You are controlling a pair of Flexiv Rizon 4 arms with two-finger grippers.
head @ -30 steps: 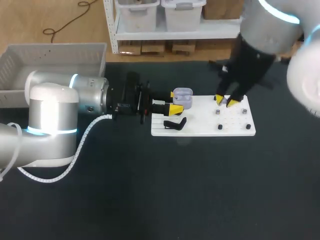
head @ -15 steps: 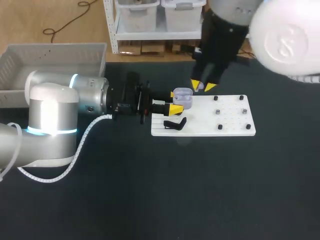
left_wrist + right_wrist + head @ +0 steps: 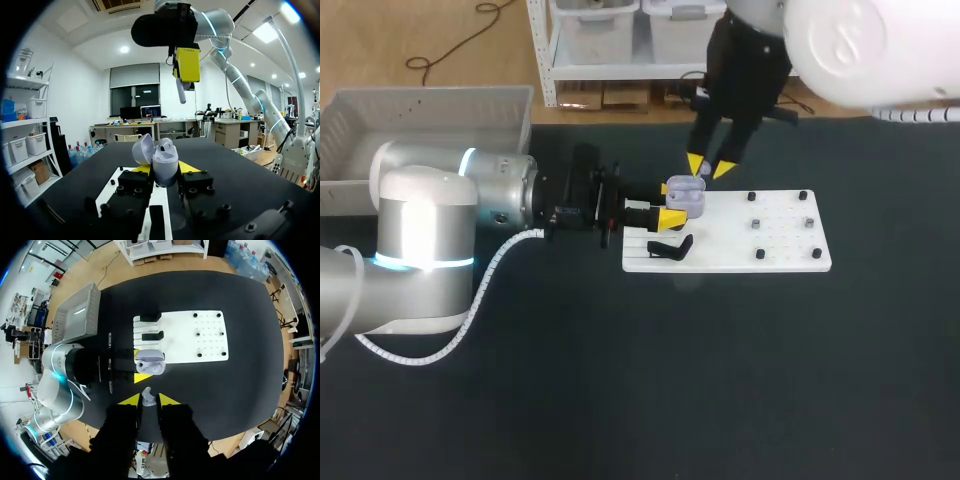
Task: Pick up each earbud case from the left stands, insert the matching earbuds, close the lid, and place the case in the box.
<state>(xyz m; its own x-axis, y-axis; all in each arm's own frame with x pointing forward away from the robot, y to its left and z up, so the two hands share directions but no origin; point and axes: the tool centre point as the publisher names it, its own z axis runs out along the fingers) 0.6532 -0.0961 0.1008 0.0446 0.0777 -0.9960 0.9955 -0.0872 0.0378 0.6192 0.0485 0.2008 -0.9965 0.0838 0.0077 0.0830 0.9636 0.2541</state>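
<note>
A lilac earbud case (image 3: 687, 197) with its lid open sits between the yellow tips of my left gripper (image 3: 671, 204), which is shut on it at the left end of the white board (image 3: 780, 255). In the left wrist view the case (image 3: 164, 161) stands upright, its lid (image 3: 142, 149) tipped back. My right gripper (image 3: 708, 167) hangs just above the case, shut on a small pale earbud (image 3: 148, 397). The earbud (image 3: 180, 92) points down over the case (image 3: 149, 364).
A black stand (image 3: 670, 248) lies on the board's near left part, and small dark pegs (image 3: 757, 224) dot its right half. A grey box (image 3: 420, 115) sits at the table's far left, behind my left arm.
My right arm has swung left from the peg area of the board to a spot above the open case, carrying the earbud. The left arm and case have not moved.
</note>
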